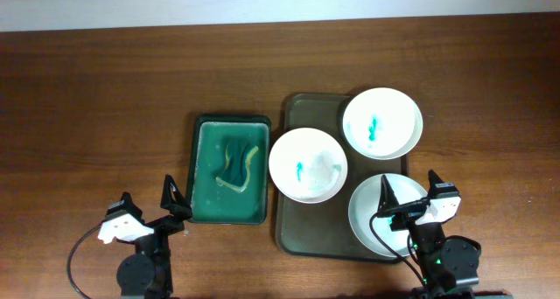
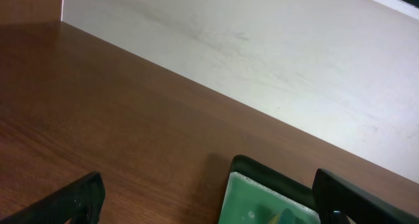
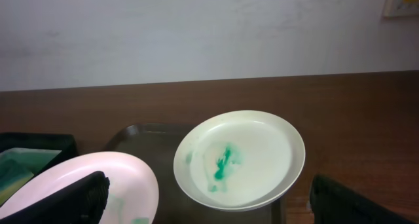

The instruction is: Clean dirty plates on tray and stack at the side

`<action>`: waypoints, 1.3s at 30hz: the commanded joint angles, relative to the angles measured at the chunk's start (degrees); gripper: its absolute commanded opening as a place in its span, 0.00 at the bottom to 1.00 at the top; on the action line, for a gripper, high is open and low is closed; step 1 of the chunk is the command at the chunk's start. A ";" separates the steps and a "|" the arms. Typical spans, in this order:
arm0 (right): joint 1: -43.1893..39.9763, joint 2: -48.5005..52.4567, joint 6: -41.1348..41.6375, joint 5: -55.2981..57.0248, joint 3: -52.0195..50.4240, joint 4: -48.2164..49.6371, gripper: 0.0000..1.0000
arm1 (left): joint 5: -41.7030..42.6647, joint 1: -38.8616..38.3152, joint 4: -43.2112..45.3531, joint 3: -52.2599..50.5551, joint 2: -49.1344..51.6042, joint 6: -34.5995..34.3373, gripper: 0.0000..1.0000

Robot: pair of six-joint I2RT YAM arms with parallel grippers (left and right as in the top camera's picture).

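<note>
Three white plates lie on a dark tray [image 1: 302, 238]. The far plate [image 1: 382, 122] and the left plate [image 1: 307, 164] carry green smears. The near plate [image 1: 372, 216] sits partly under my right gripper [image 1: 409, 194], which is open and empty above it. In the right wrist view the far plate [image 3: 239, 158] and the left plate [image 3: 105, 185] show between the fingers. A green sponge [image 1: 236, 163] lies in a green basin [image 1: 203, 203]. My left gripper [image 1: 149, 203] is open and empty, just left of the basin, whose corner [image 2: 258, 188] shows in the left wrist view.
The brown wooden table [image 1: 96, 107] stretches left and right of the tray and basin. A pale wall [image 2: 262, 47] runs along the table's far edge.
</note>
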 commanded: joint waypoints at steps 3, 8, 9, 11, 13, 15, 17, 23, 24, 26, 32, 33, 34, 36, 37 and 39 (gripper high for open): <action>0.39 -0.37 0.17 -0.57 -0.42 -0.07 0.98 | 0.85 0.35 0.02 -0.31 -0.42 -0.33 0.99; 0.39 -0.39 0.00 0.92 -0.42 2.10 0.98 | 1.18 0.35 0.04 -0.26 -0.42 -0.37 0.99; 0.39 -0.39 0.00 0.94 -0.42 1.88 0.98 | 2.23 0.35 0.00 -0.26 -0.42 -0.37 0.99; 0.39 -0.39 -0.02 0.94 -0.42 1.66 0.98 | 3.26 0.35 0.02 -0.26 -0.42 -0.35 0.99; 0.39 -0.39 0.02 -0.98 -0.42 1.88 0.98 | 3.30 0.35 0.04 -0.26 -0.44 -0.35 0.99; 0.39 -0.39 0.00 -4.28 -0.42 1.92 0.98 | 3.32 0.35 0.52 -0.26 -0.42 -0.35 0.99; 0.39 -0.39 0.00 -6.95 -0.31 1.99 0.98 | 3.45 0.35 2.25 -0.20 -0.42 -0.35 0.99; 0.39 -0.37 -0.04 -7.93 4.63 2.05 0.98 | 3.45 0.35 2.64 3.89 -0.37 -0.31 0.99; 0.39 -0.37 -0.04 -7.93 5.99 1.81 0.98 | 3.45 0.35 2.40 4.96 -0.04 -0.28 0.99; 0.39 0.81 -0.04 -7.93 10.40 -1.68 0.98 | 3.45 0.35 -0.59 9.31 2.69 -0.26 0.99; 0.39 20.15 -0.04 -7.91 35.32 -25.97 0.98 | 5.62 0.35 -20.13 35.74 26.58 4.92 0.99; 0.39 23.89 -0.04 -7.93 39.28 -29.40 0.98 | 5.90 0.35 -24.22 40.04 30.51 4.94 0.99; 0.39 31.41 -0.04 -7.93 46.99 -36.39 0.98 | 6.69 0.35 -31.56 47.76 37.27 4.94 0.99; 0.39 41.20 -0.02 -7.93 56.17 -44.92 0.98 | 7.82 0.35 -41.44 58.51 47.36 4.90 0.99; 0.39 45.86 -0.04 -7.93 60.04 -48.02 0.98 | 7.76 0.35 -45.09 62.73 51.71 4.90 0.99; 0.39 52.92 0.02 -8.35 64.39 -49.90 0.98 | 7.76 0.35 -48.65 67.38 58.42 4.92 0.99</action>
